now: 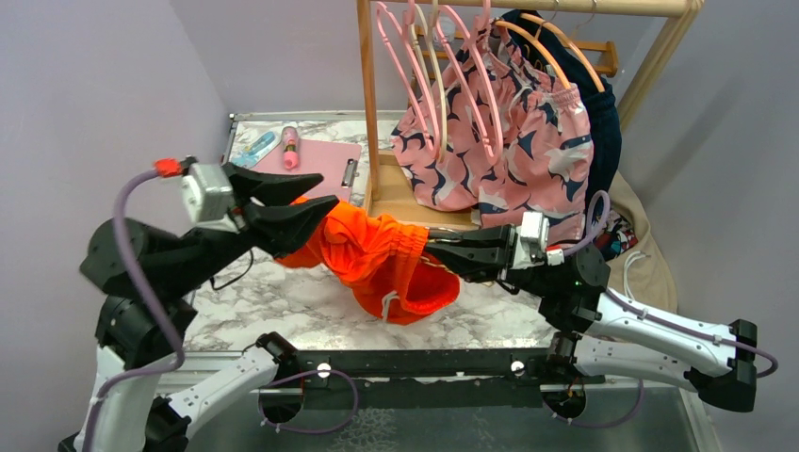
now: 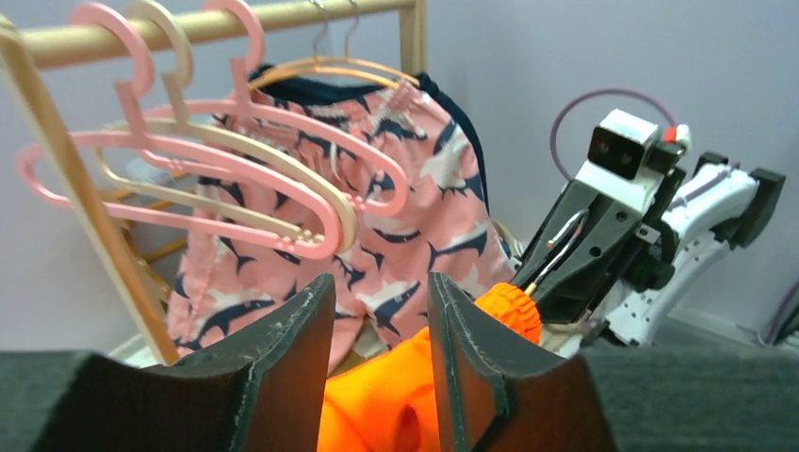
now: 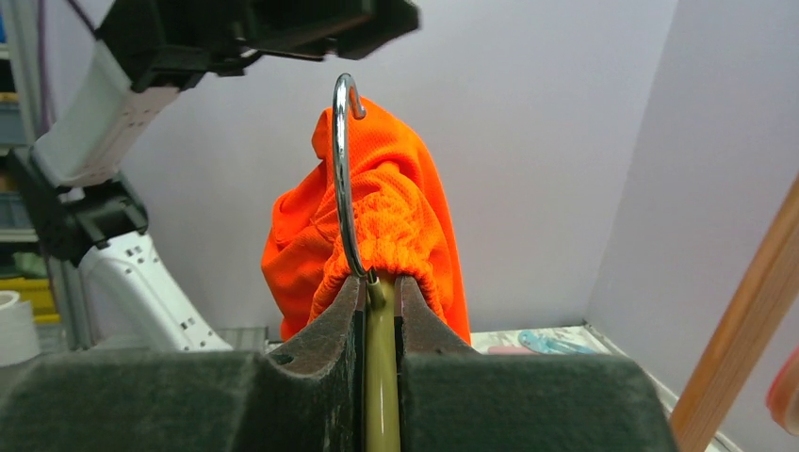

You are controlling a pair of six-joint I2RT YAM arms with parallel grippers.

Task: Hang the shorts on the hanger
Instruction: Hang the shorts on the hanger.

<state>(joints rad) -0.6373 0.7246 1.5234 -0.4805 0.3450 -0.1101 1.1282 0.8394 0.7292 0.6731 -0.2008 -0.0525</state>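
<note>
right fingers [image 3: 325, 330] pinch the hanger [image 3: 381, 395] (pale yellow), touching the shorts [image 3: 396, 217]. left fingers [image 2: 283, 358] stand spread just beside the shorts.

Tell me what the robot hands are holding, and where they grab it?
The right gripper pinches the hanger just under its hook. The left gripper is open at the shorts, clamping nothing.

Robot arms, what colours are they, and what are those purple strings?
The left arm and right arm are black and white with chunky joints. The left gripper and right gripper are black, two-fingered, each beside a small white camera box. The strings are thin lilac cables; one has a red plug.
</note>
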